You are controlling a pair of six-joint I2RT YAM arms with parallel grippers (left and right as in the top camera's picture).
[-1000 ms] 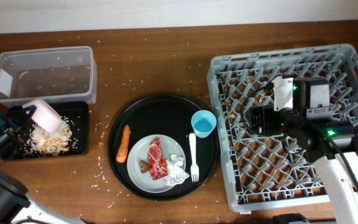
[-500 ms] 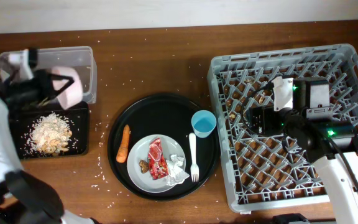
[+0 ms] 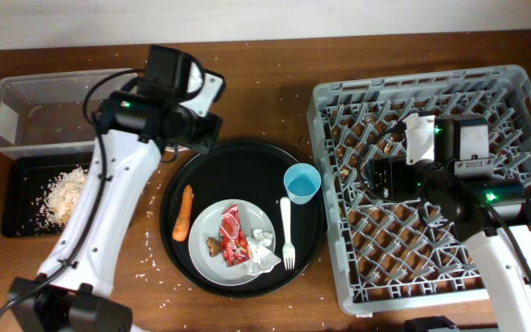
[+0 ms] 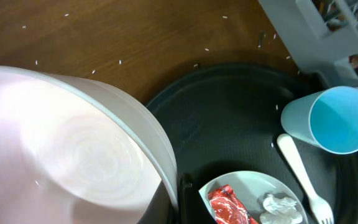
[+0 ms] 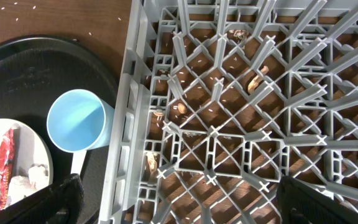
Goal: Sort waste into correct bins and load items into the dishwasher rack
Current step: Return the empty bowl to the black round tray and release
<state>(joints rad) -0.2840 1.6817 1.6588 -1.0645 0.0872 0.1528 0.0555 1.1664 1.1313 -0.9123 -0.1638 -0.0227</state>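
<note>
The small white bowl [image 4: 73,149] is pinched at its rim by the left pincer [image 3: 196,118], whose fingers are pressed together on it. It is held above the tabletop [image 3: 256,74] at the edge of the round black tray [image 3: 247,171], so setting it down on that tray is judged to be the step in hand. Next, the bowl must be lowered onto the tray and let go, while the right pincer [image 5: 188,198] hangs spread and empty over the dishwasher rack.

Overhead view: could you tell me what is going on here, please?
The left pincer is shut on the small white bowl, above the edge of the round black tray. The right pincer hangs open and empty over the dishwasher rack. The carrot, cup, fork and littered plate sit on that tray; rice lies in the shallow black tray.
</note>
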